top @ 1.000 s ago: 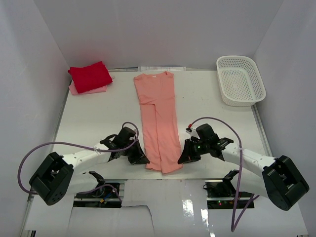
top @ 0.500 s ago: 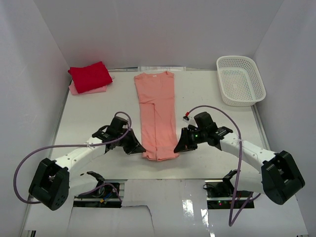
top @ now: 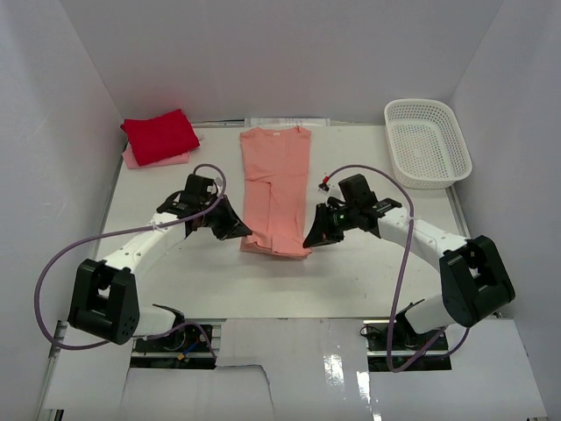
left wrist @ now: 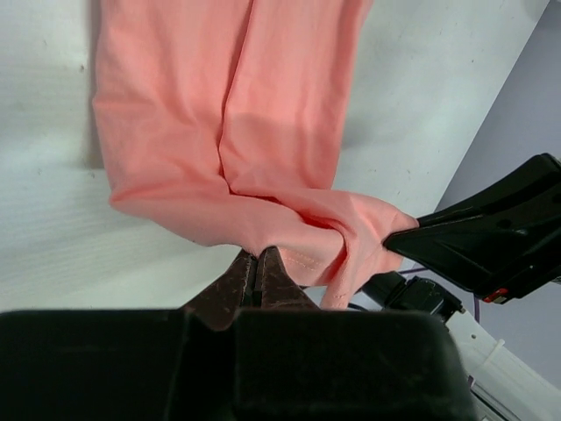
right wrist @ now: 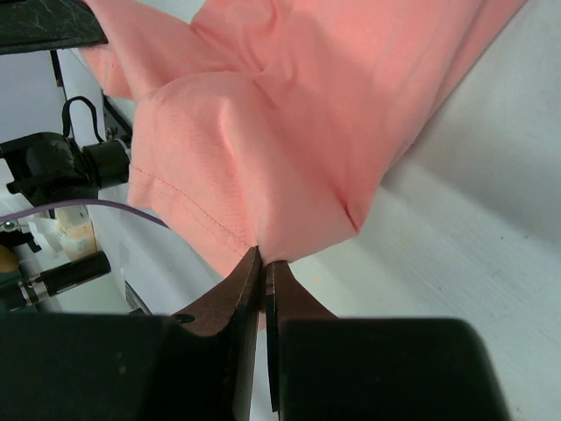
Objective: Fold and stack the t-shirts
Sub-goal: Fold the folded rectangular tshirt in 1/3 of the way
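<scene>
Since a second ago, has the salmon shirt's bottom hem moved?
Yes. The left gripper and right gripper have carried the hem away from the table's near edge, toward the collar.

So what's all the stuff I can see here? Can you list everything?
salmon-pink t-shirt: one, salmon-pink, middle of the table, its near end lifted and bunched
red t-shirt: one, bright red, folded, far left corner, on top of the pale pink one
pale pink t-shirt: one, pale pink, under the red one, only its edges showing
basket: one, white lattice, far right corner
table: one, white
arms: two, white and black, left arm, right arm
left gripper: shut on the salmon-pink t-shirt
right gripper: shut on it too
</scene>
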Tool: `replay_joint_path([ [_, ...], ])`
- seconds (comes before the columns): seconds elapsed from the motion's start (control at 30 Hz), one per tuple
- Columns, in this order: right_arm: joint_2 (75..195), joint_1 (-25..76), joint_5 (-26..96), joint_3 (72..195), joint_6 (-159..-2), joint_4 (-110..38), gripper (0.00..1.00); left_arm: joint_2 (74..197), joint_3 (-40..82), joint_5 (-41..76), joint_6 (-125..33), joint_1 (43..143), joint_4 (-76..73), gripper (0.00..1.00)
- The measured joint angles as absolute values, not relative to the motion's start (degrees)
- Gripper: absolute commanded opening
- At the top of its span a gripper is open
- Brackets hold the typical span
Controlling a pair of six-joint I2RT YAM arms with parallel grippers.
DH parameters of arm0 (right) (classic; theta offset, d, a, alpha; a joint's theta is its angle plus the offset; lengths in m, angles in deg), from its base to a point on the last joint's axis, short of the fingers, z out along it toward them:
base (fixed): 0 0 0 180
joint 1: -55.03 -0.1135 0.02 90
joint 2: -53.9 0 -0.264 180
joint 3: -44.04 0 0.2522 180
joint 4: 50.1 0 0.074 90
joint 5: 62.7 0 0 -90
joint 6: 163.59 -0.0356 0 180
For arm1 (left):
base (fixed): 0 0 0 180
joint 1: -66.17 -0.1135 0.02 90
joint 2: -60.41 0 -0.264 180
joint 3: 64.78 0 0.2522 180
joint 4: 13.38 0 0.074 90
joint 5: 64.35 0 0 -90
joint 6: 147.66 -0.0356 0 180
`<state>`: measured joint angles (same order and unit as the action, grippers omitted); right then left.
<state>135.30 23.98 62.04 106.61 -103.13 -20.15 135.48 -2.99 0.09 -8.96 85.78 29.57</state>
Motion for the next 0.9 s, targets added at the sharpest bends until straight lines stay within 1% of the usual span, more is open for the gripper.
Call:
replay_joint_path([
  [0.33, 143.7, 26.2, 62.9, 118.1, -99.5, -17.9, 0.08, 143.6, 6.6, -0.5, -12.8, 81.5, 29.9, 0.0],
  [0.5, 148.3, 27.0, 63.3, 123.6, -97.8, -16.4, 0.08, 146.7, 9.3, -0.5, -13.5, 80.8, 29.6, 0.0],
  [0.9, 156.0, 28.1, 63.3, 132.4, -94.9, -14.3, 0.08, 152.1, 14.2, -0.5, -14.4, 79.9, 28.3, 0.0],
])
